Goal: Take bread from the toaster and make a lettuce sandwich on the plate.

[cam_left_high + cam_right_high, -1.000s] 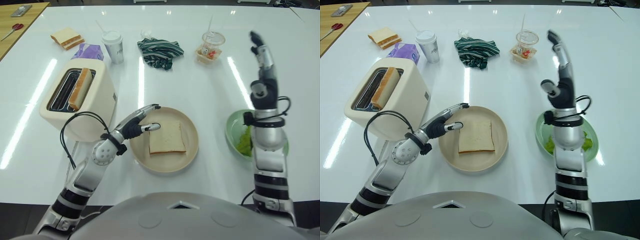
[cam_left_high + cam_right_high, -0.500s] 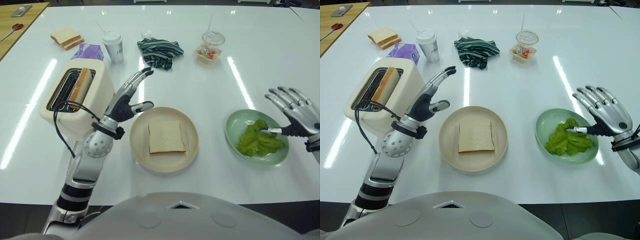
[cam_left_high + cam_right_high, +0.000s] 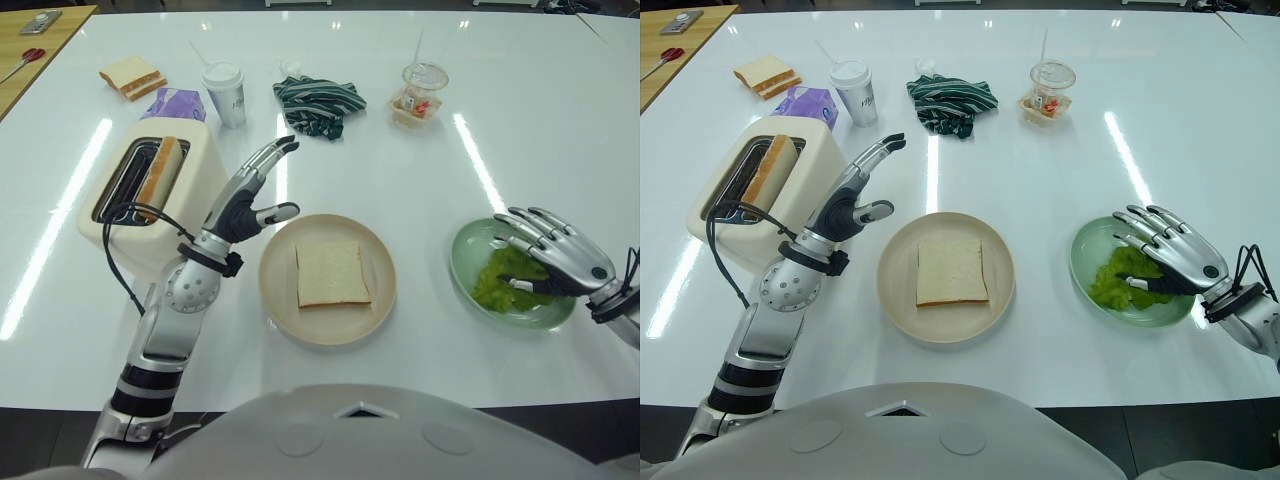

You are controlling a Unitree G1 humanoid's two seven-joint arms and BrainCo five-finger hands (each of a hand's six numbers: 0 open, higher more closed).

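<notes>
One slice of bread [image 3: 332,272] lies flat on the plate [image 3: 268,290], nearest you at the table's middle. So the step in hand, as I judge it, is the lettuce. At 3 o'clock from the plate sits the green bowl [image 3: 462,262] with the lettuce [image 3: 490,290] heaped in it.

Your right hand [image 3: 555,258] hangs over the bowl's 3 o'clock side, its fingers spread wide and drooping toward the leaves. It holds nothing that I can make out. The lettuce lies under the fingertips and on toward 9 o'clock from the palm, so that hand is plainly the nearer one. Any close should come downward and inward toward the palm.

Your left hand [image 3: 245,205] is raised with its fingers open and empty, at 10 o'clock from the plate and just beside the toaster [image 3: 195,170]. Farther back, the second slice [image 3: 163,176] stands in the toaster's slot, its long axis running roughly 1 to 7 o'clock — that one falls to the left hand.
</notes>
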